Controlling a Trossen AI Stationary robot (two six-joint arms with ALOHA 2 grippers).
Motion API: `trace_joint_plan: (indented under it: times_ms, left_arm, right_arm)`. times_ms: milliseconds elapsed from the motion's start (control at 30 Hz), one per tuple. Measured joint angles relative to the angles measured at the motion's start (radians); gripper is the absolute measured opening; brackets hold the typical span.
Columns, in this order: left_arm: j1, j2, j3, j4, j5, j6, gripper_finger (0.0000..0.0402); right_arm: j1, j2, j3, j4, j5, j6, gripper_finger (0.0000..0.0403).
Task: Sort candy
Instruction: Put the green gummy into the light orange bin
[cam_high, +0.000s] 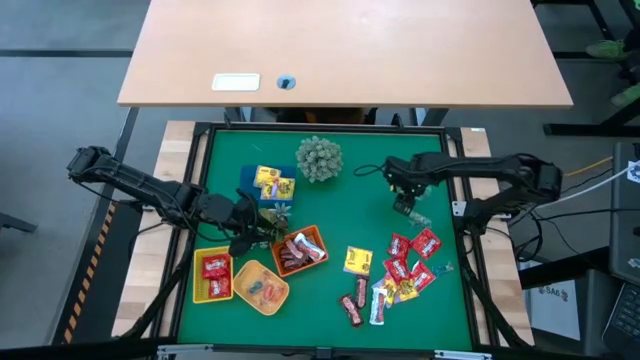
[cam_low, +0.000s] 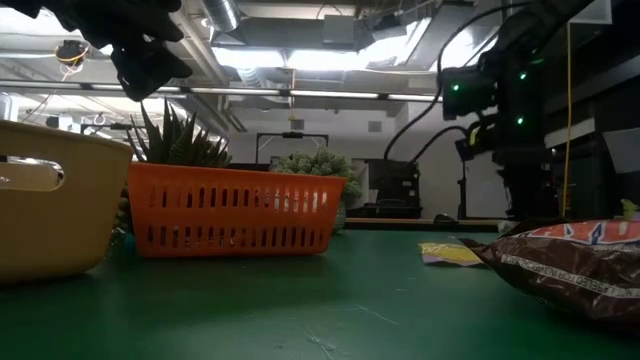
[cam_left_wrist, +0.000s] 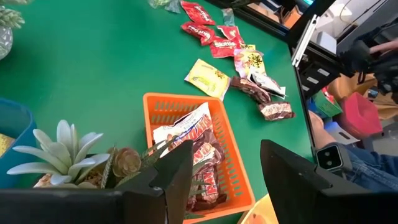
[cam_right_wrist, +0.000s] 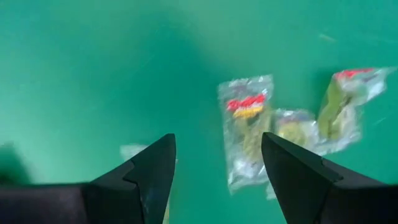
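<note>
Loose candy (cam_high: 405, 270) lies in a pile on the green mat at the right: red packets, a yellow packet (cam_high: 358, 260) and dark brown bars (cam_high: 352, 305). My left gripper (cam_high: 240, 228) hangs open and empty over the near left, beside an orange tray (cam_left_wrist: 230, 162) that holds dark brown bars (cam_left_wrist: 199, 149). My right gripper (cam_high: 405, 200) hangs open and empty above several clear greenish pieces (cam_right_wrist: 249, 130) that lie flat on the mat (cam_high: 418, 216).
A yellow tray (cam_high: 213, 275) holds red packets, a rounded yellow tray (cam_high: 262, 287) holds small sweets, and a blue tray (cam_high: 270, 185) holds yellow packets. A spiky pale green plant ball (cam_high: 318, 158) stands far centre. A small succulent (cam_left_wrist: 68, 149) stands beside the orange tray.
</note>
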Motion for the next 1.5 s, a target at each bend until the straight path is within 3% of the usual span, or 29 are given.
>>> trace_joint_plan:
  times_ms: [533,900,1100,1300,1500]
  left_arm:
    - [0.0,0.0,0.0,-0.001,0.0,0.0,0.0172]
    - [0.0,0.0,0.0,-0.001,0.0,0.0,0.0172]
    - [0.0,0.0,0.0,0.039,-0.004,0.001,0.0172]
    - [0.0,0.0,0.0,0.074,-0.051,0.002,0.0172]
    - [0.0,0.04,0.0,0.187,-0.094,0.119,0.0172]
  right_arm:
    - [-0.083,0.175,0.004,0.036,0.011,-0.11,0.0226]
    - [-0.081,0.178,0.002,0.04,-0.042,-0.127,0.0075]
    - [-0.082,0.178,0.003,0.038,-0.115,-0.148,0.0018]
    - [-0.082,0.185,0.065,0.003,-0.212,-0.152,0.0012]
    - [-0.071,0.183,0.155,0.028,-0.465,-0.151,0.0018]
